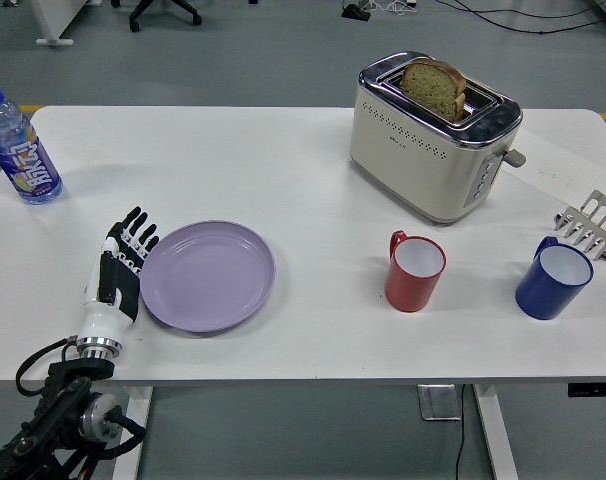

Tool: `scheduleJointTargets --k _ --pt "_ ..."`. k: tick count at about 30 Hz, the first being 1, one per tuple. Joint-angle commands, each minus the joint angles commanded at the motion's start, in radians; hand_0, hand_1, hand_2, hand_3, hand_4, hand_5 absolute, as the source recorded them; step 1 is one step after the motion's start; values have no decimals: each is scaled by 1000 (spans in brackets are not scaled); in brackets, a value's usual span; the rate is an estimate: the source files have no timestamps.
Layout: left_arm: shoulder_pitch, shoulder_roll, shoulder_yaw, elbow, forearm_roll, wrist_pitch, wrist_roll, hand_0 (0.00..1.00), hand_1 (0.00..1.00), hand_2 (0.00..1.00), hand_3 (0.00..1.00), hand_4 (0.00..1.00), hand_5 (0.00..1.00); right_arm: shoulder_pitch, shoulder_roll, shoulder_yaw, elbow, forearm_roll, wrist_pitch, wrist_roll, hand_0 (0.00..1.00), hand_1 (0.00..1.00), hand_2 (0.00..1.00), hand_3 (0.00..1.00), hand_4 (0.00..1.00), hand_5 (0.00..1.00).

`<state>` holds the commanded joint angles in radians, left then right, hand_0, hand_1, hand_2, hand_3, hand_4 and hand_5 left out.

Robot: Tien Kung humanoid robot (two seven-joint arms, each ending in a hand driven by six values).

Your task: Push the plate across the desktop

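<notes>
A flat lilac plate (208, 276) lies on the white table (303, 190), left of the middle near the front edge. My left hand (120, 272) stands on edge with its fingers straight and spread apart, its side against the plate's left rim. It holds nothing. The right hand is out of view.
A water bottle (20, 150) stands at the far left. A cream toaster (431, 137) with a bread slice is at the back right. A red mug (414, 271) and a blue mug (553, 280) stand right of the plate, with a metal rack (591, 224) at the right edge.
</notes>
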<state>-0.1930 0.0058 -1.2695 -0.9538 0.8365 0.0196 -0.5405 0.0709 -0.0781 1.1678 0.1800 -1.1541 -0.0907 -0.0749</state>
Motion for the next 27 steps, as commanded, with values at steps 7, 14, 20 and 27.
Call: scheduleJointTargets --k 7,14,20,27 --pt "-9 -6 48 4 -12 3 -5 893 911 948 895 477 998 -2 1 0 0 0 0 -1 605 545 639 620 135 356" --pt "-20 -6 82 5 -21 5 -9 898 917 953 897 477 998 -3 0 -3 0 2 0 0 605 545 639 620 135 356" --pt "-34 -6 121 7 -30 6 -10 899 917 952 897 477 998 -3 0 -6 0 4 0 1 605 545 639 620 135 355" --pt "-47 -6 171 22 -44 9 -11 899 916 952 901 477 998 -3 -1 -5 0 2 1 2 604 545 638 620 136 356"
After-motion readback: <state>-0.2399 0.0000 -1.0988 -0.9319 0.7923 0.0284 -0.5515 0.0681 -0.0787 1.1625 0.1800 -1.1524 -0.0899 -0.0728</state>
